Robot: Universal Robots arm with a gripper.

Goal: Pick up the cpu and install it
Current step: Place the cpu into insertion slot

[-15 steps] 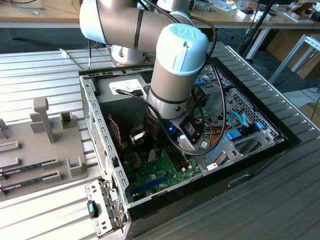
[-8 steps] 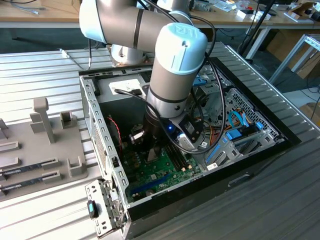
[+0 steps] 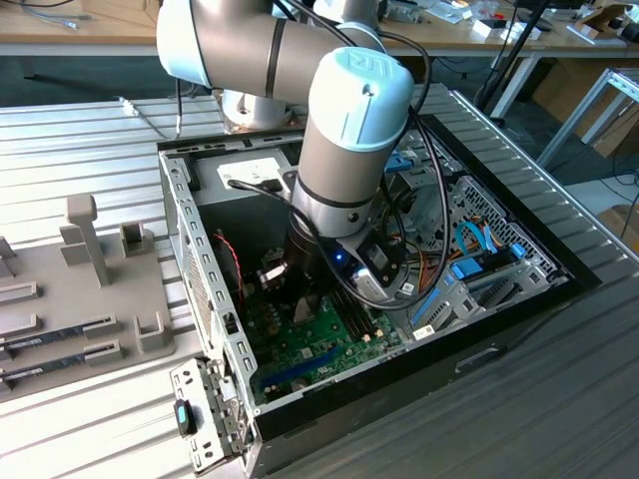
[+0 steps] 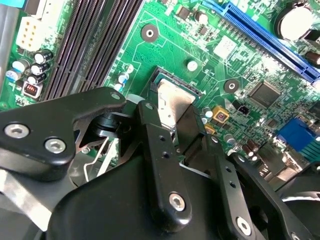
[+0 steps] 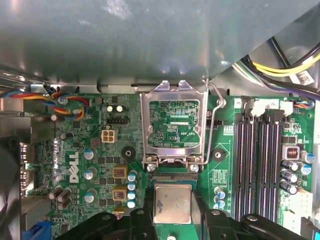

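Mid-install, the black pincer pinched the flat silver-grey cpu beside the open metal socket frame, needing square alignment.

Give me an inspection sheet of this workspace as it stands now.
Surface: ribbed metal table carrying an open PC case.
Job's things: cpu at the socket on the motherboard; socket frame hinged open. Whether the cpu is seated cannot be told.
Clutter: grey tray on the exterior view's left, with memory sticks.
Grippers: gripper inside the case, shut on the cpu's sides.
Cables: coloured wires and yellow wires beside the board; black cable along the arm.
Surroundings: workbench behind the table.
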